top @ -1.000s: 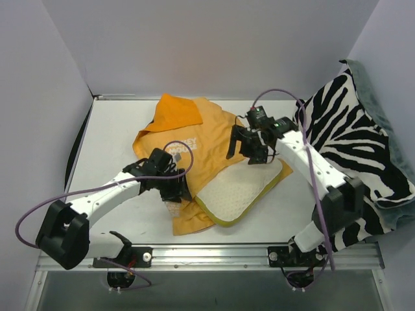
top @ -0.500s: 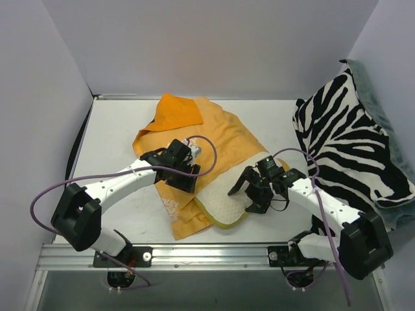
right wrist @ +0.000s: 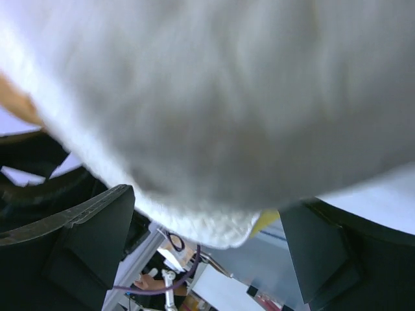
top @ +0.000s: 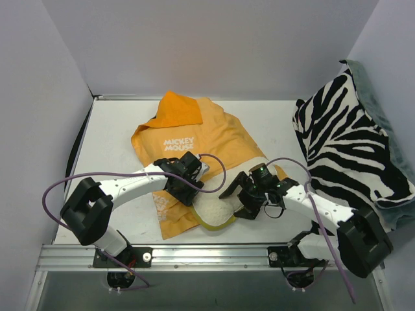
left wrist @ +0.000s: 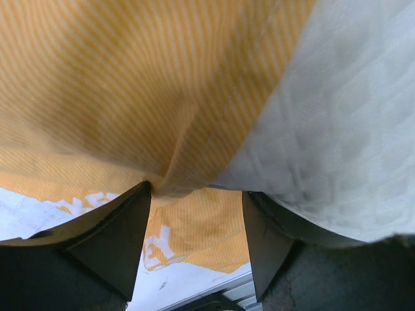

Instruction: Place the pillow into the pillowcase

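The pillow [top: 217,208], half inside the pillowcase [top: 194,133] on the counter [top: 117,129], is straddled by the wide-open right jaws and its hem bracketed by the parted, empty left jaws, so a deeper push appears called for.

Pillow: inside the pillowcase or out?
Out, largely: the pillow shows bare on both sides of the right gripper, lying against the orange pillowcase. Whether its left edge is tucked in, cannot tell.

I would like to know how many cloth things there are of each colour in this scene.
Orange: 1 (pillowcase)
Cream-white: 1 (pillow)
Black-and-white striped: 1 (zebra cushion)
Total: 3; the grey-green edge behind the zebra cushion may belong to it.
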Action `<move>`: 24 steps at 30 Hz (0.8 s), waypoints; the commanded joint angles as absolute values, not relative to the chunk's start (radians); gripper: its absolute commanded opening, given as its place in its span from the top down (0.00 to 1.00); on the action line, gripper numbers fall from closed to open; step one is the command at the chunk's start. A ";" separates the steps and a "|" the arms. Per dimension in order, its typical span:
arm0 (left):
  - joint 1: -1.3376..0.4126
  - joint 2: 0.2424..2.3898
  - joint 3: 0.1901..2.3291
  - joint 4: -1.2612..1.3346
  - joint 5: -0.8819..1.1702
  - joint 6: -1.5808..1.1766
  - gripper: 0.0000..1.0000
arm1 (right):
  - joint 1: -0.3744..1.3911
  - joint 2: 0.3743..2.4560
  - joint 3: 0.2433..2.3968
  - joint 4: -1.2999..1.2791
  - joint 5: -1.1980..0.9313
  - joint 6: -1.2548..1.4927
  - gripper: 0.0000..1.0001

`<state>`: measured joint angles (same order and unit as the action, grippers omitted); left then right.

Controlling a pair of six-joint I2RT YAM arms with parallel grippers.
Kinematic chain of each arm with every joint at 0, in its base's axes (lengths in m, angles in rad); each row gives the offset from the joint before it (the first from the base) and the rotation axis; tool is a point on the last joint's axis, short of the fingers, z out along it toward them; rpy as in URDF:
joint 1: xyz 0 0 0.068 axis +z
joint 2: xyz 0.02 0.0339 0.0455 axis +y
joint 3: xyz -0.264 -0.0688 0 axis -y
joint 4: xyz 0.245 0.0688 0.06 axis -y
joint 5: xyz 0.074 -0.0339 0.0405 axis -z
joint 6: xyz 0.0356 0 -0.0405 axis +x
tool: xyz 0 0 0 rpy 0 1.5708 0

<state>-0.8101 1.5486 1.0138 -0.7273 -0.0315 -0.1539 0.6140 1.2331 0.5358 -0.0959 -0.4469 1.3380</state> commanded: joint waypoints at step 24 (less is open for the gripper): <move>-0.902 1.514 1.053 -0.672 -0.116 -0.247 0.29 | 0.689 1.185 0.505 -0.058 -0.158 1.310 0.40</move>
<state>-0.8925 1.6096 1.0851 -0.6834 -0.0395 -0.2333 0.6891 1.2247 0.4835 -0.1387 -0.2981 1.2976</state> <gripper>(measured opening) 0.707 0.676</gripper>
